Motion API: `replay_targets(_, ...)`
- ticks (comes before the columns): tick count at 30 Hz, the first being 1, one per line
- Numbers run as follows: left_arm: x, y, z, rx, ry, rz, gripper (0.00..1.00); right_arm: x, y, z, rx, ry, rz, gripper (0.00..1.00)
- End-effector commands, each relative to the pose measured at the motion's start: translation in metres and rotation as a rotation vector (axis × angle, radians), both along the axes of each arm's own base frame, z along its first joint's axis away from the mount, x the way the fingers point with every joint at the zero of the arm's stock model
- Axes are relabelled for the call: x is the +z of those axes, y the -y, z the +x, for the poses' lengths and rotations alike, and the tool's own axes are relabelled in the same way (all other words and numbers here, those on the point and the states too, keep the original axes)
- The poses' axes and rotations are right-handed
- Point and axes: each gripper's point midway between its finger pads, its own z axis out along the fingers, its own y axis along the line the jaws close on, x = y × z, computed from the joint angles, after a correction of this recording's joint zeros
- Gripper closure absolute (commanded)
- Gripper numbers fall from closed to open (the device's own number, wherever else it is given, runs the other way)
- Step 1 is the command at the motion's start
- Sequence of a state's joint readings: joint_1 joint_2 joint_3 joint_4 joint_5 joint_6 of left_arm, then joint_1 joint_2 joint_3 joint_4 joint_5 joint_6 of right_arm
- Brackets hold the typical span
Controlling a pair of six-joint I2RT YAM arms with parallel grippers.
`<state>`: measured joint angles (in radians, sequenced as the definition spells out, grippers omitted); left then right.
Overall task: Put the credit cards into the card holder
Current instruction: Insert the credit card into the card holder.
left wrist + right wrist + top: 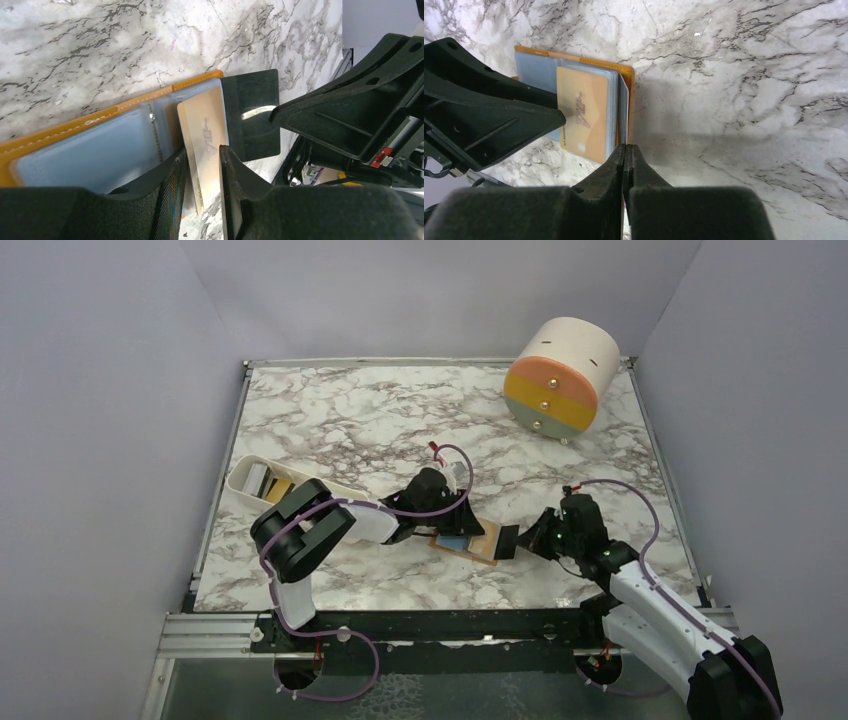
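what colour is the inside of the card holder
The card holder is blue-grey inside; left wrist view.

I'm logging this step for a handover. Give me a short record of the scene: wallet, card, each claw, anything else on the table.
wallet: open on the marble table, blue-grey inside facing up
card: gold, lying on the wallet's sleeves, a black one jutting past its edge; unclear if it sits in a sleeve
left claw: open, a finger on each side of the gold card
right claw: shut, tips at the black card's outer edge
other: white tray at left; round drum at back right
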<state>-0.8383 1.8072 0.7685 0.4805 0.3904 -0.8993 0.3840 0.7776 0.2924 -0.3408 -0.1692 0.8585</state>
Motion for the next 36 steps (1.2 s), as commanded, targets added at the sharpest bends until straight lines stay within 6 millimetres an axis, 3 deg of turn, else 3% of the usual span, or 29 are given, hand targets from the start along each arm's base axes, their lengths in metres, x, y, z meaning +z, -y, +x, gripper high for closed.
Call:
replay_targets(1,-0.001,0.007,-0.001,-0.050,0.053,0.012,0.68,0.004,0.000,0.012,-0.003,0.056,-0.012,0.99)
replay_targets(9,-0.010,-0.004,-0.001,0.009,0.020,0.077,0.62,0.006,0.011,0.017,-0.024,0.059,-0.089,0.99)
replay_targets(15,0.001,-0.018,0.016,0.055,0.089,0.195,0.55,0.014,0.017,0.016,-0.036,0.034,-0.121,0.99)
replay_targets(19,0.010,-0.023,0.022,0.070,0.124,0.233,0.52,0.032,0.018,0.020,-0.041,0.055,-0.129,0.99)
replay_targets(24,0.028,-0.037,0.031,0.083,0.198,0.302,0.48,0.060,-0.005,0.028,0.022,0.142,-0.012,0.99)
replay_targets(28,0.033,-0.057,0.039,0.108,0.251,0.378,0.47,0.068,-0.025,0.030,0.080,0.169,0.096,0.99)
replay_targets(36,0.013,-0.090,0.034,0.100,0.262,0.518,0.45,0.064,-0.053,0.032,0.164,0.159,0.234,0.99)
